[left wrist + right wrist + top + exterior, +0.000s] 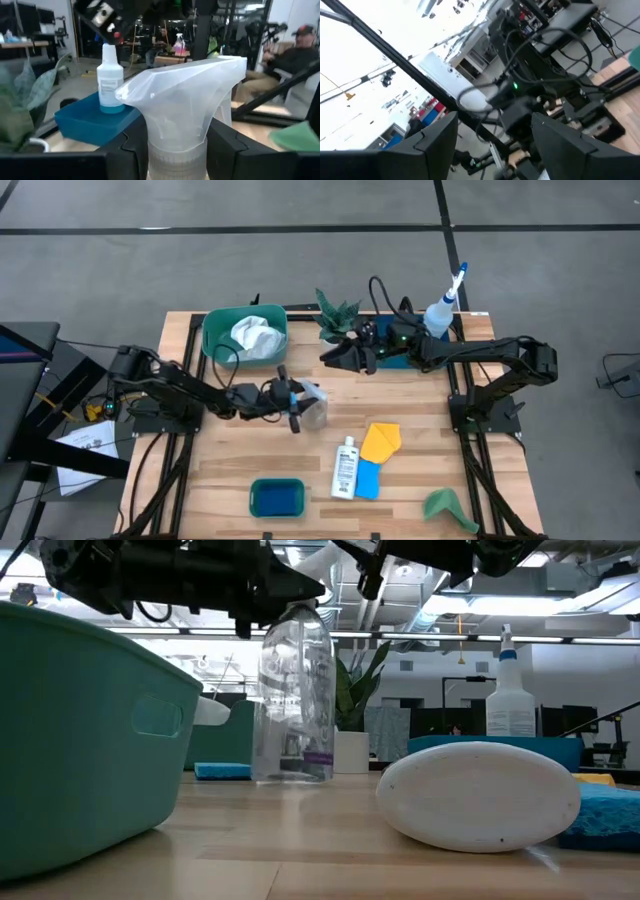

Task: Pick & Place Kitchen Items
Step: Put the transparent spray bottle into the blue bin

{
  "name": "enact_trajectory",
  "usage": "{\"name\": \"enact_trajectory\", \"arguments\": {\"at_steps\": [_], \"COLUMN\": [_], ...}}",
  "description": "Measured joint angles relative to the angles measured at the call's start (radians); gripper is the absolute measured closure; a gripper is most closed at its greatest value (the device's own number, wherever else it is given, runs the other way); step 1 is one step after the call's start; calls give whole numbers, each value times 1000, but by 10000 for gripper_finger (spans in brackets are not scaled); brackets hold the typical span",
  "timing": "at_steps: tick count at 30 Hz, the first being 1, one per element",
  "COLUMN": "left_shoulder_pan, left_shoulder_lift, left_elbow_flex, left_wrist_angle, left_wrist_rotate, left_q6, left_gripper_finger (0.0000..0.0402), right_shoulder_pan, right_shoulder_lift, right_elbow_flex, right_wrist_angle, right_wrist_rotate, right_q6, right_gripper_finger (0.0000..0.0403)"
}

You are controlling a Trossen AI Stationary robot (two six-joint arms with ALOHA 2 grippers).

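A: Item one, the clear spray bottle [312, 406]?
B: Centre of the high view, upright on the table [420, 400]. The left gripper [297, 406] has its fingers pinched on the neck, under the translucent trigger head; the left wrist view shows a dark finger [125, 150] on either side of it.

A: Right gripper [328, 357]?
B: Upper centre of the high view, raised, just beside the small potted plant [333, 310]. Fingers spread, nothing between them; its wrist view looks up into the room.

A: White spray bottle with blue trigger [441, 308]?
B: Upper right of the high view, standing in the dark blue tray [400, 361].

A: Small white bottle [345, 467]?
B: Lying lower centre, just left of a blue sponge [368, 480], with the yellow cloth [381, 441] above that.

A: Remaining cloths?
B: White cloth [256, 336] inside the green tub [215, 330], upper left. Green cloth [448, 506], lower right corner of the table.

A: Other containers?
B: A second green tub [276, 498] at the lower edge, holding something blue.

A: Anything beyond the table?
B: A seated person [292, 50], far right of the left wrist view.
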Motion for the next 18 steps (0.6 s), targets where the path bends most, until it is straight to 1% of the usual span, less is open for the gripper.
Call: {"name": "enact_trajectory", "arguments": {"at_steps": [3, 6, 15, 16, 18], "left_shoulder_pan": [7, 12, 11, 11, 11], "left_shoulder_lift": [2, 2, 0, 0, 0], "left_elbow_flex": [4, 4, 7, 7, 7], "left_wrist_angle": [-5, -4, -27, -28, -38], "left_wrist_rotate": [25, 49, 52, 48, 24], "left_q6": [48, 48, 46, 45, 42], "left_gripper_finger": [274, 274, 271, 257, 210], "right_shoulder_pan": [0, 0, 14, 18, 21], "right_shoulder_lift": [0, 0, 0, 0, 0], "right_elbow_flex": [0, 0, 0, 0, 0], "right_wrist_angle": [21, 22, 21, 20, 20], "right_wrist_rotate": [26, 45, 79, 88, 102], "right_q6": [17, 19, 14, 12, -1], "right_gripper_finger": [159, 159, 159, 159, 159]}}
